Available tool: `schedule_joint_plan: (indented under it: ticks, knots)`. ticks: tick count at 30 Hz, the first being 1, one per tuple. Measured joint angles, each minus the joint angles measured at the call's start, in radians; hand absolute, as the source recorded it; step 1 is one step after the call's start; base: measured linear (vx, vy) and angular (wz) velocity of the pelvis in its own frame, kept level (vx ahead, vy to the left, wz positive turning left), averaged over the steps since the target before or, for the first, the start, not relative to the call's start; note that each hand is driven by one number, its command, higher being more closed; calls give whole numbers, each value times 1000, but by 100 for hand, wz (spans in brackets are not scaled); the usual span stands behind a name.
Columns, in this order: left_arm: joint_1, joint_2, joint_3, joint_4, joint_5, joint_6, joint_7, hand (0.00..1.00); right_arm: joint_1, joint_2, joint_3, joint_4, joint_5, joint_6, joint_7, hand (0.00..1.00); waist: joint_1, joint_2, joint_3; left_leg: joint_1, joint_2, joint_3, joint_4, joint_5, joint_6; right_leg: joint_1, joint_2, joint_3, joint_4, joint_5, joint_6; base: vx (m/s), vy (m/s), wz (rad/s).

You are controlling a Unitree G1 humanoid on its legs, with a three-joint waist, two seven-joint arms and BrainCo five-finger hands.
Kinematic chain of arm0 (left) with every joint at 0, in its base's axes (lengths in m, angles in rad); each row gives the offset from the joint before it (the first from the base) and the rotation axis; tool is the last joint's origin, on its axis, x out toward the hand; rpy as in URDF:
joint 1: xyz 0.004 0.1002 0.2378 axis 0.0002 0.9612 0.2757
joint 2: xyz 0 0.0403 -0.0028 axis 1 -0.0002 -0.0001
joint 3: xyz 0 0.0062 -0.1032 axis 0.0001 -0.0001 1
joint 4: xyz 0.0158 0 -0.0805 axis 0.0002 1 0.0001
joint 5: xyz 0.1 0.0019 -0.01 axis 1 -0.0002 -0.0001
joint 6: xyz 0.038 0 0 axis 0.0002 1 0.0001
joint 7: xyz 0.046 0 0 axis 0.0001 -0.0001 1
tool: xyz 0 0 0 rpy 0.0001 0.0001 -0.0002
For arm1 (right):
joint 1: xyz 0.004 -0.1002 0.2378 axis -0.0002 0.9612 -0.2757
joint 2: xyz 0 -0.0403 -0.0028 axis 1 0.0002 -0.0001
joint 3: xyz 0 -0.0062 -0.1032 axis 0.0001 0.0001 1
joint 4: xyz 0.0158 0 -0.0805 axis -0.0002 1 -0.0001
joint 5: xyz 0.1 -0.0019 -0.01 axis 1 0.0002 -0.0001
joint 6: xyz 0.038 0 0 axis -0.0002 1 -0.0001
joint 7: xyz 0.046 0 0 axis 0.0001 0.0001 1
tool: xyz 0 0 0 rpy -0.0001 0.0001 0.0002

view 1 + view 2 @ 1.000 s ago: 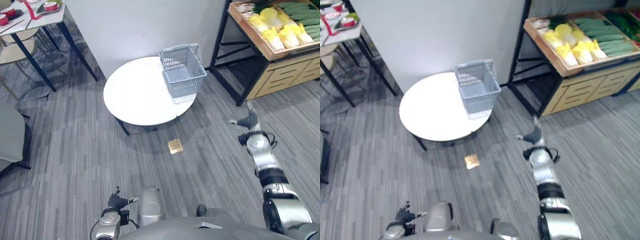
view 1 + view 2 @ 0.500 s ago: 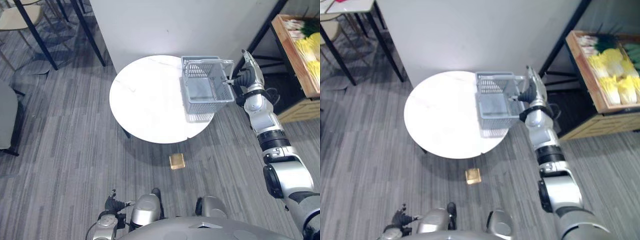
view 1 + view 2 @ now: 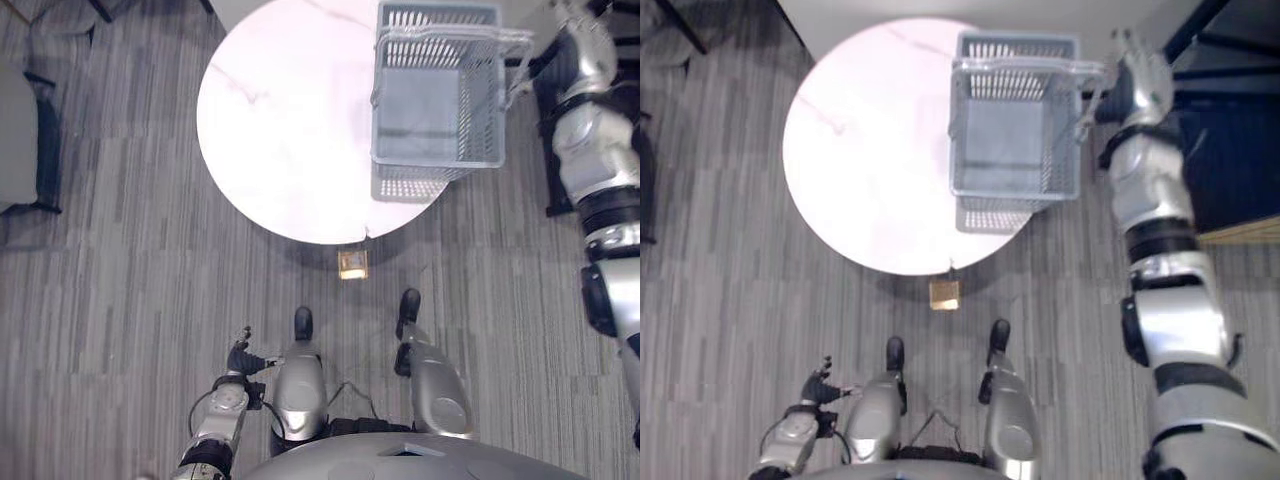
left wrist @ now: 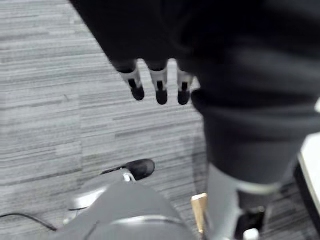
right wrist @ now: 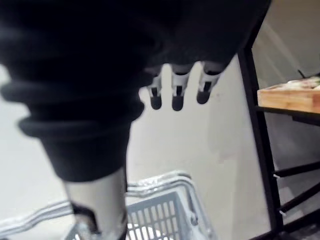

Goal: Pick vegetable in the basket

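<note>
By the table (image 3: 280, 120), right hand (image 3: 1140, 80) has risen beside the basket (image 3: 436, 152), fingers (image 5: 177, 85) straight; left hand (image 3: 240, 358) hangs relaxed.

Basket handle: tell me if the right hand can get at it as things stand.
Likely yes. The right hand is at the right side of the basket, close to the end of the handle, with fingers straight and holding nothing. Nothing stands between them.
</note>
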Motion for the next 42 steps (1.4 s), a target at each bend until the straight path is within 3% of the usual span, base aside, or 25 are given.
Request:
schedule_joint_plan:
  ticks: [9, 10, 14, 18, 23, 25, 27, 29, 32, 34, 38, 40, 41, 42]
  knots:
    - [-29, 4, -55, 7, -53, -3, 19, 0, -264, -109, 169, 167, -8, -10, -20, 0, 36, 57, 65, -154, -36, -108, -39, 69, -3, -88, -33, -84, -23, 18, -6, -19, 8, 41]
    - [-32, 4, -66, 9, -70, -3, 24, 0, -295, -114, 198, 180, -8, -12, -22, 100, 41, 61, 67, -180, -38, -114, -53, 86, -4, -114, -36, -89, -22, 19, -7, -52, -9, 30]
    - [-89, -1, -117, 16, -102, -5, 39, 0, -376, -184, 243, 198, -11, -6, -67, 100, 68, 99, 84, -255, -45, -152, -65, 116, -7, -187, -47, -114, 4, 21, -10, -64, -3, 26]
    - [-144, -9, -146, 27, -120, -23, 42, 0, -416, -244, 268, 206, 9, -7, -93, 100, 76, 113, 88, -308, -64, -176, -79, 145, -6, -271, -77, -123, 84, -5, -19, -67, 5, 19]
    - [-151, -55, -109, 26, -160, -19, 52, 0, -389, -288, 279, 148, 100, -7, -63, 100, 65, 112, 87, -301, -75, -177, -136, 190, -9, -345, -121, -114, 233, -78, -16, -53, -43, 17]
    - [-151, -70, -98, 23, -159, -18, 51, 0, -312, -280, 250, 85, 126, -12, -50, 100, 61, 104, 83, -270, -77, -166, -136, 192, -9, -338, -129, -105, 269, -93, -20, 10, -89, -10]
    - [-150, -79, -88, 16, -154, -16, 50, 0, -163, -240, 186, -11, 154, -21, -40, 100, 37, 95, 81, -202, -79, -148, -135, 187, -10, -286, -134, -95, 291, -111, -17, 36, -72, -15]
    - [-140, -82, -90, 14, -137, -14, 45, 0, 11, -175, 123, -90, 202, -34, -14, 100, 15, 70, 72, -121, -77, -121, -132, 167, -4, -218, -128, -76, 292, -117, -15, 49, -24, -37]
    - [-102, -72, -97, 2, -76, -7, 29, 0, 399, -23, -76, -299, 252, -65, 15, 100, -42, 2, 41, 14, -72, -76, -120, 118, 2, -81, -107, -37, 243, -124, -1, 59, 16, -50]
    - [-73, -45, -122, 5, -14, 4, 8, 0, 692, 121, -211, -391, 352, -79, 36, 100, -86, -56, -12, 66, -72, -28, -97, 80, 9, -31, -92, 4, 195, -118, 14, 34, 44, -62]
    - [-80, 3, -127, 17, 68, 30, -26, 0, 1073, 346, -415, -564, 390, -78, 59, 100, -171, -108, -71, 111, -78, 81, -68, 30, 21, -17, -63, 114, 127, -67, 32, 60, 65, -88]
    - [-88, 25, -102, 32, 95, 43, -34, 0, 1180, 417, -461, -603, 407, -80, 58, 100, -200, -120, -83, 140, -67, 164, -9, -19, 25, -9, -48, 159, 126, -52, 22, 43, 57, -133]
    - [-88, 41, -65, 32, 113, 48, -37, 0, 1261, 465, -487, -599, 427, -80, 57, 100, -217, -137, -99, 179, -49, 252, 42, -56, 26, 0, -17, 173, 110, -19, -16, 19, 27, -197]
    - [-77, 49, -28, 34, 128, 50, -38, 0, 1291, 498, -487, -581, 426, -75, 57, 100, -202, -145, -131, 193, -19, 356, 67, -65, 38, 11, -5, 142, 56, -27, -90, -4, -3, -205]
